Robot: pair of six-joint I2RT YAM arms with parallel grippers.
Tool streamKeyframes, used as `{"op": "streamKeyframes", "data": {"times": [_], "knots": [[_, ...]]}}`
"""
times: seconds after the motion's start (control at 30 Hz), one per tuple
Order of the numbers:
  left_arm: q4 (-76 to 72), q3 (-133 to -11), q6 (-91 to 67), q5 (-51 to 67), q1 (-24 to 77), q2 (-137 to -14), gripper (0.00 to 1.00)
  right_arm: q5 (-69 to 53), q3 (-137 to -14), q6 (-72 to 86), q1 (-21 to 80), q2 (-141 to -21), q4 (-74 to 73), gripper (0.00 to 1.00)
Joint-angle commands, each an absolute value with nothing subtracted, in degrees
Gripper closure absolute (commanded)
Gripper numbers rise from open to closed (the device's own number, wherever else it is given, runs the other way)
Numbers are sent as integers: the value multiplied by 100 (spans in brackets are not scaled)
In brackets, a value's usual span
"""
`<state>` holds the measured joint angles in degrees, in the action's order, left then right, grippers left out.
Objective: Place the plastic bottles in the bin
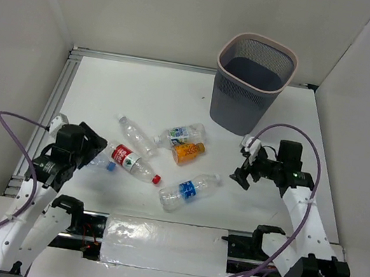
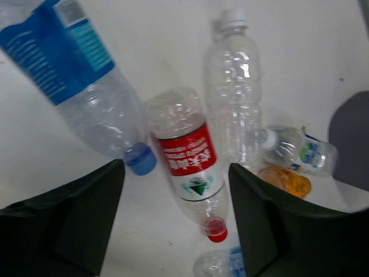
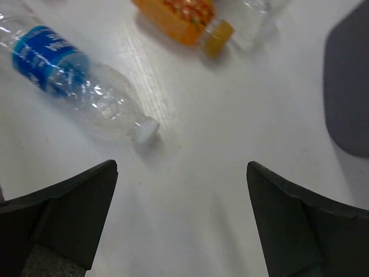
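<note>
Since both claws hover over the near side of the white table [image 1: 109, 83], they come first. The left gripper [image 1: 91, 145] has its jaws partly apart and nothing clamped. Its wrist view shows the clear red-labelled bottle with a red cap [image 2: 185, 158] lying in line with the gap, beyond the fingers. A clear blue-labelled bottle with a blue cap [image 2: 86, 75] lies just beside it. The right gripper [image 1: 242, 177] is spread wide and empty over bare table, with the clear blue-labelled bottle with a white cap [image 3: 75, 81] lying near, to its left.

Farther out, all on their sides, lie the small bottle with an orange label [image 1: 188, 152], the green-and-white-labelled bottle [image 1: 184, 135] right beside it, and the unlabelled clear bottle [image 1: 136, 135]. Farthest, at the right, the tall dark grey mesh bin with a pale rim [image 1: 240, 108] stands upright; no bottle shows inside.

The empty bottles are probably very light, thin-walled and smooth, so they would roll at a nudge and buckle under a hard squeeze. A hold across the body at the label looks best, closing gently. The shoulder is likely stiffer, the neck narrow and easy to miss. The orange one should be as light and need a similarly gentle, centred grip.
</note>
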<state>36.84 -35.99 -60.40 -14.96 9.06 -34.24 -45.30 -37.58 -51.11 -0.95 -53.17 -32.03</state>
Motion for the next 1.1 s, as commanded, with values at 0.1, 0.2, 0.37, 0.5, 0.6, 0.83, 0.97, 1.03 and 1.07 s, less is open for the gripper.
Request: {"op": "streamKeyframes", "data": {"times": [0.1,0.2,0.37,0.5,0.6,0.83,0.97,1.03,1.07], "knots": [[4912,-3858,-7294,-2390,870,-4242,7,-4659,-4052,-5766,1280,-5879,-3200,0],[5019,-3929,-7427,-2443,870,-4683,4,-4466,-4104,-5975,1686,-6117,-2989,0],[5019,-4148,-7629,-2558,870,-5545,0,-3974,-4034,-6626,2581,-6398,-2225,0],[4808,-4210,-7559,-2689,870,-5766,0,-3814,-4095,-7179,3005,-6775,-2144,0],[4747,-4210,-7559,-2689,818,-5766,0,-3885,-4209,-7663,3295,-7004,-2416,0],[4746,-4026,-7559,-2505,765,-5766,0,-3771,-4157,-7972,3797,-7435,-2479,2],[4746,-3964,-7559,-2505,642,-5827,0,-3577,-3886,-8147,3999,-7734,-2338,9],[4746,-3964,-7498,-2505,563,-5984,0,-3577,-3745,-8305,3999,-7813,-2259,13],[4746,-3964,-7497,-2505,502,-5985,0,-3577,-3744,-8367,3999,-7866,-2207,16]]}}
